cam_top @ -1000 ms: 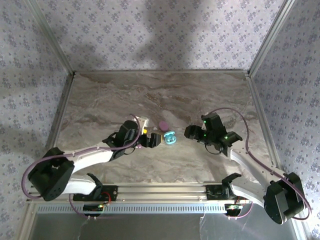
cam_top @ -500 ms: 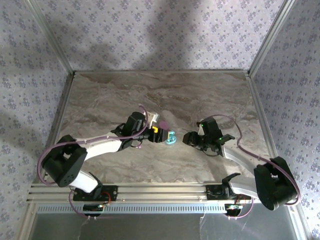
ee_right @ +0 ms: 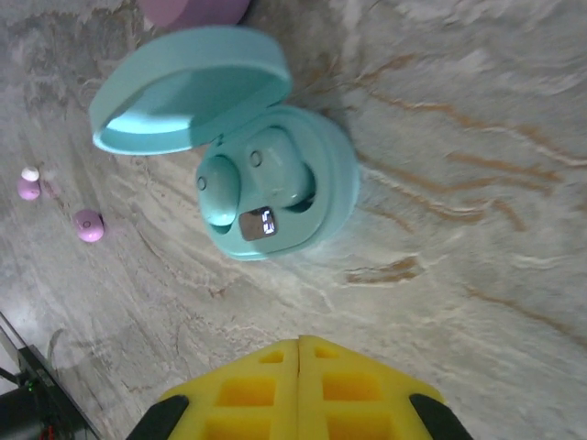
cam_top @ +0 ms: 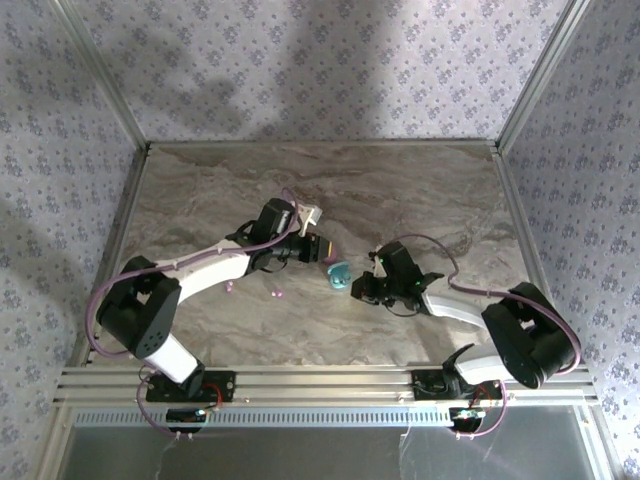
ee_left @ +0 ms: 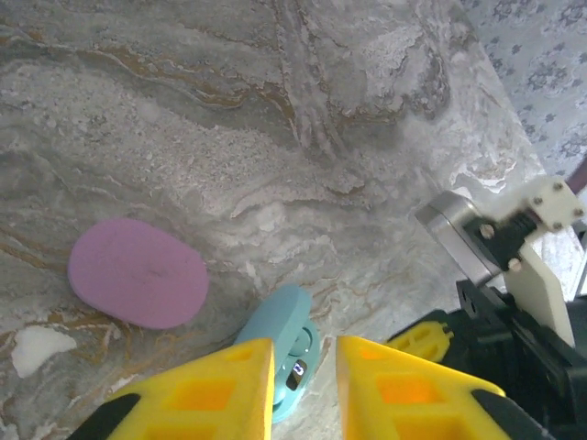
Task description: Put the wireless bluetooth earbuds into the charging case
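The teal charging case (ee_right: 275, 183) lies open on the marble with its lid up and its small display lit. Two pale teal earbuds (ee_right: 220, 188) sit in its wells. Two pink earbuds (ee_right: 89, 225) lie loose on the table to the left of the teal case (cam_top: 338, 274), seen from above as two pink specks (cam_top: 278, 293). The pink case (ee_left: 138, 272) lies closed. My left gripper (ee_left: 304, 390) is open, hovering over the pink case. My right gripper (ee_right: 299, 346) is shut on nothing, just short of the case's front.
Both arms meet at the table's middle; the left gripper (cam_top: 322, 248) and right gripper (cam_top: 362, 285) are close on either side of the teal case. The right gripper's yellow finger (ee_left: 422, 341) shows in the left wrist view. Metal rails edge the table.
The right gripper has moved left and lower, up to the teal case. The left gripper has swung back and right, now over the pink case. The teal case has not moved.
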Available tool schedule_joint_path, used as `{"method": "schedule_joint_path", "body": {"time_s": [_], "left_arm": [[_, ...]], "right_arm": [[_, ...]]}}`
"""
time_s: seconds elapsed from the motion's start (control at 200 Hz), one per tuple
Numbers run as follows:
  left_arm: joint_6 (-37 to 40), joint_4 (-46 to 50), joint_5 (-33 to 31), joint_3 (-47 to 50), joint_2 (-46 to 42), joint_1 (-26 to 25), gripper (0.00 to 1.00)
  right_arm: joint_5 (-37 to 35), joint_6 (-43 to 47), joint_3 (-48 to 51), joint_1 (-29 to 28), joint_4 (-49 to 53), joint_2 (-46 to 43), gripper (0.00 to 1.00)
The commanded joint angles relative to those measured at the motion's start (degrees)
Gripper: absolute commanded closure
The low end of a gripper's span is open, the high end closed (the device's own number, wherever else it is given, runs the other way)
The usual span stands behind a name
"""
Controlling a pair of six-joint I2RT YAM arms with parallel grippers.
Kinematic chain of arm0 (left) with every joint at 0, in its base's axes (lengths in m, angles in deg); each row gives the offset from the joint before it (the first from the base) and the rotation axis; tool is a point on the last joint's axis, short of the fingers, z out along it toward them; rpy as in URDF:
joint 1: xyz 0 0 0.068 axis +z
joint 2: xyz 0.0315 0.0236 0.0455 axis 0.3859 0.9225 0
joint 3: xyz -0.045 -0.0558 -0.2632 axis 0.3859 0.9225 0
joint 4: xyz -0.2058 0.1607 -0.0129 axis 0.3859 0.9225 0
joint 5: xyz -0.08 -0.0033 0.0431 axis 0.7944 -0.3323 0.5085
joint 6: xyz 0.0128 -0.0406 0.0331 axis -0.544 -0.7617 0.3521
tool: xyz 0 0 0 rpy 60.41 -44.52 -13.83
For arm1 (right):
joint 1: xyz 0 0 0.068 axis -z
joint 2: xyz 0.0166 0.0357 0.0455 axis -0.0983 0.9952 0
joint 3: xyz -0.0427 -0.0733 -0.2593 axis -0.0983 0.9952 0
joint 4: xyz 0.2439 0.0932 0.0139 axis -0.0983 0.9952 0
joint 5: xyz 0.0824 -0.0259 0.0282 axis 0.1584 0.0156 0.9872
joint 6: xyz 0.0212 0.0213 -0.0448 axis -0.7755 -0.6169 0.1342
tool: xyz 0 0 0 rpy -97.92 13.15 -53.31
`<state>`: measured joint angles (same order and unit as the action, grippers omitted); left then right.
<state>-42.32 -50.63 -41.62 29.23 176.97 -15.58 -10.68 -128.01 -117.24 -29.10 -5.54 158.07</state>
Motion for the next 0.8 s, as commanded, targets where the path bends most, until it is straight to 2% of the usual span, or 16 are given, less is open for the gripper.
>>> {"method": "schedule_joint_path", "body": {"time_s": [0.0, 0.42, 0.795], "left_arm": [[1.58, 6.85, 0.76, -3.63, 2.8, 0.2, 0.76], [2.53, 11.11, 2.46, -8.93, 9.24, 0.21, 0.77], [3.34, 11.77, 3.7, -10.03, 12.84, 0.06, 0.79]], "right_arm": [[-3.31, -2.32, 1.53, -0.72, -2.07, -0.18, 1.0], [-5.75, -3.11, 1.73, -0.83, -4.12, 2.2, 1.0], [-5.4, -2.5, 0.45, 1.43, -4.0, 3.5, 1.0]]}}
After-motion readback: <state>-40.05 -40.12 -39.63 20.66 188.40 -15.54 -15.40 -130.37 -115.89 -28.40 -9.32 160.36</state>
